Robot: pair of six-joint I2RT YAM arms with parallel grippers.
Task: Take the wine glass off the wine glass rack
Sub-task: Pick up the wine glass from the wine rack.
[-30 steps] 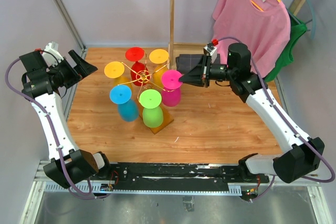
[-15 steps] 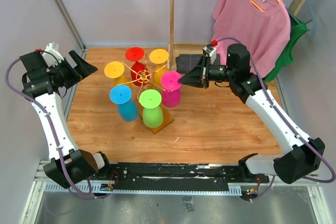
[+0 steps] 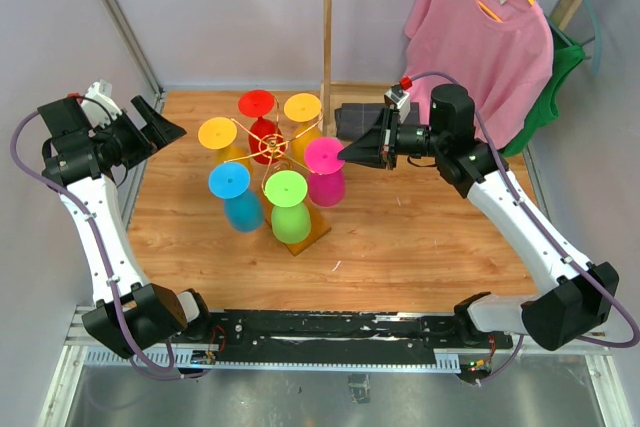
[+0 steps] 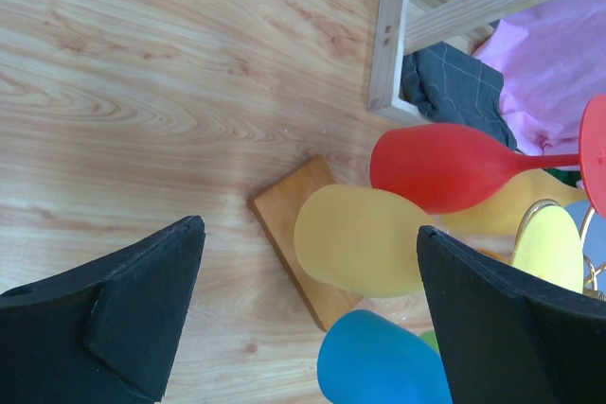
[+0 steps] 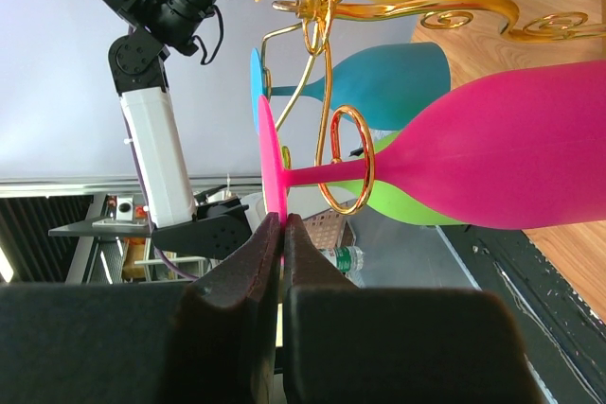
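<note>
The wine glass rack point(image 3: 268, 144) is a gold wire stand on a wooden base point(image 3: 312, 231), with several coloured glasses hanging upside down from it. My right gripper point(image 3: 345, 154) is shut on the rim of the foot of the pink wine glass point(image 3: 326, 185). In the right wrist view the fingertips point(image 5: 282, 224) pinch the pink foot edge, and the pink wine glass stem point(image 5: 322, 173) still passes through a gold ring point(image 5: 346, 163). My left gripper point(image 3: 165, 125) hangs open at the far left, away from the rack. In its own view the left gripper point(image 4: 308, 229) holds nothing.
Yellow point(image 4: 360, 238), red point(image 4: 445, 167) and blue point(image 4: 379, 366) glasses hang beside the pink one, with a green glass point(image 3: 290, 217) in front. A dark folded cloth point(image 3: 355, 119) lies behind the rack by a wooden post point(image 3: 327, 17). A pink shirt point(image 3: 480, 37) hangs at the back right.
My right gripper has crept slightly left toward the rack while still pinching the pink foot. The left arm has not moved.
</note>
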